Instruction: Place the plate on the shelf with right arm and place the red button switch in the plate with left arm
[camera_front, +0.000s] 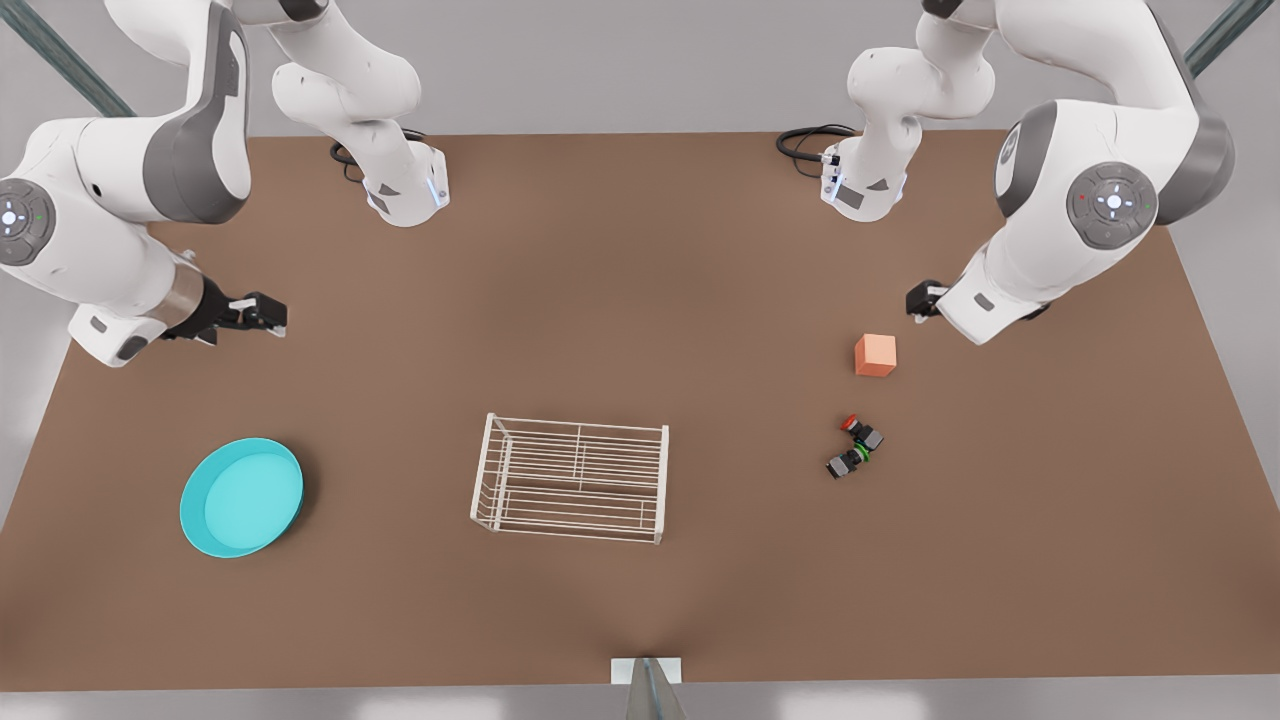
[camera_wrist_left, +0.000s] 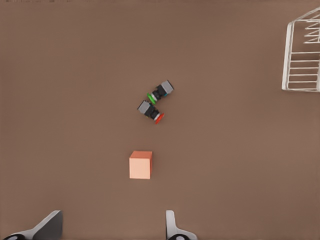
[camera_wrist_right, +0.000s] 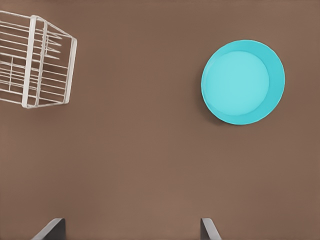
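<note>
The turquoise plate (camera_front: 242, 497) (camera_wrist_right: 243, 81) lies flat on the table at the front view's left. My right gripper (camera_front: 262, 313) (camera_wrist_right: 130, 230) hovers open above the table behind it, well apart from it. The white wire shelf (camera_front: 572, 478) (camera_wrist_left: 302, 55) (camera_wrist_right: 35, 62) stands mid-table. At the front view's right the red button switch (camera_front: 858, 430) (camera_wrist_left: 150, 111) lies on its side, touching a green-capped switch (camera_front: 848, 460) (camera_wrist_left: 161, 91). My left gripper (camera_front: 920, 300) (camera_wrist_left: 111, 227) hangs open, high over the table behind the orange cube.
An orange cube (camera_front: 875, 355) (camera_wrist_left: 140, 164) sits between the left gripper and the two switches. The brown table (camera_front: 640, 300) stretches wide around the shelf. Both arm bases stand at the far edge.
</note>
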